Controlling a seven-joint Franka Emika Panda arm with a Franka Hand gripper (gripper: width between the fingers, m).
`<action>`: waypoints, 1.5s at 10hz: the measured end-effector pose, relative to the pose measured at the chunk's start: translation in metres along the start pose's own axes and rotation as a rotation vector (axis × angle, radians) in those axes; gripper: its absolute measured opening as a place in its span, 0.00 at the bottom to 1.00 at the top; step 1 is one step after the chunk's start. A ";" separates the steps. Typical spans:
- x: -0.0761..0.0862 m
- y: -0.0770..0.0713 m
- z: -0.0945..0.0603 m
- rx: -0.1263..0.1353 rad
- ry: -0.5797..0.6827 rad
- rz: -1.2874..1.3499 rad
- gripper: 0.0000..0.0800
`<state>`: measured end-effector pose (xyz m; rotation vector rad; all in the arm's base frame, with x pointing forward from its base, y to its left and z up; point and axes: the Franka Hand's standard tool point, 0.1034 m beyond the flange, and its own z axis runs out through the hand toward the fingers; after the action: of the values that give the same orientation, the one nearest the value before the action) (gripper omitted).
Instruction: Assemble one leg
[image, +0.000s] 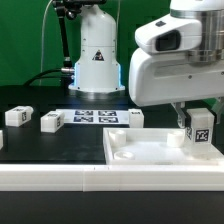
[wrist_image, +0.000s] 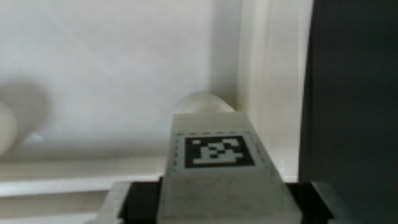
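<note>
My gripper (image: 193, 118) is shut on a leg (image: 197, 129), a small white block with a black-and-white tag, and holds it upright over the right end of the large flat white tray-like piece (image: 135, 158). In the wrist view the leg (wrist_image: 221, 155) sits between my gripper's (wrist_image: 217, 200) dark fingers, its tip near a round recess (wrist_image: 210, 101) close to the tray's rim. Four more legs lie on the black table: three at the exterior view's left (image: 16, 116) (image: 52, 122) and one near the middle (image: 131, 118).
The marker board (image: 95, 116) lies flat behind the tray. A white robot base (image: 96, 55) stands at the back before a green backdrop. A white rail (image: 60, 178) runs along the table's front edge.
</note>
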<state>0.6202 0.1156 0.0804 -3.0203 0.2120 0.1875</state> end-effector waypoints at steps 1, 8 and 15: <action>0.000 0.000 0.000 0.001 0.017 0.127 0.37; 0.003 -0.002 0.000 0.036 0.071 0.809 0.37; 0.003 -0.004 -0.002 0.020 0.053 0.500 0.77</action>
<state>0.6240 0.1189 0.0820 -2.8918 0.9638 0.1422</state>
